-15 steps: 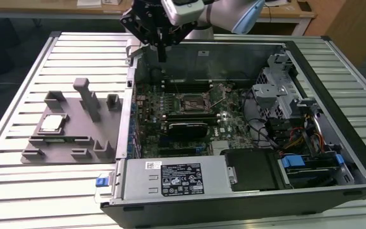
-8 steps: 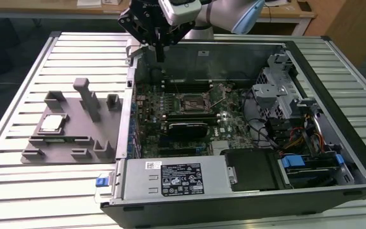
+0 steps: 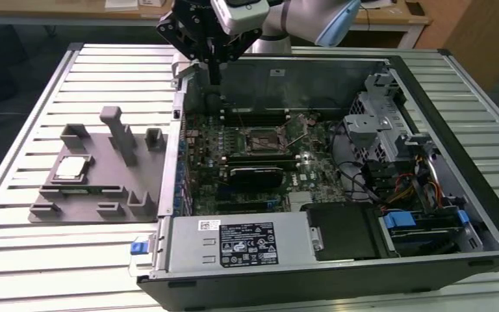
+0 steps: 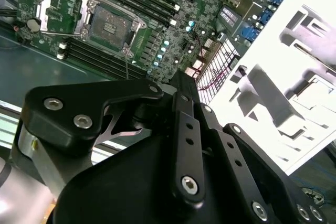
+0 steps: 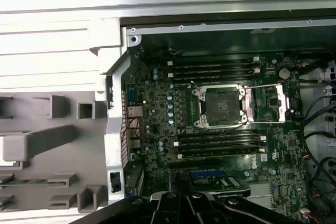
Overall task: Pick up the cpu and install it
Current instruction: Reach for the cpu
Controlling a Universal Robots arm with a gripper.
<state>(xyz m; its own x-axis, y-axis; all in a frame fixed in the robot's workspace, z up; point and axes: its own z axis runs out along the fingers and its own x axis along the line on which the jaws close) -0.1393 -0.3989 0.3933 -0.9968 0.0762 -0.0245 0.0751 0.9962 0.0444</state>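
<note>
The cpu (image 3: 70,168), a small silver square chip, lies flat in a recess of the grey plastic fixture (image 3: 102,195) at the exterior view's left. My gripper (image 3: 216,78) hangs over the back left corner of the open computer case, well apart from the cpu, its fingers shut with nothing between them. Both wrist views show its black linkage (image 4: 184,129) (image 5: 184,203). The motherboard's empty cpu socket (image 3: 262,138) (image 4: 107,24) (image 5: 220,106) stands uncovered, and its metal load plate (image 5: 273,103) (image 4: 58,9) is folded open beside it.
The case (image 3: 457,97) lies on its side on a slatted metal table (image 3: 24,97). It holds a power supply (image 3: 241,244), drive cage (image 3: 379,123) and loose cables (image 3: 405,188). A tall post (image 3: 119,133) rises from the fixture. RAM slots (image 5: 215,66) flank the socket.
</note>
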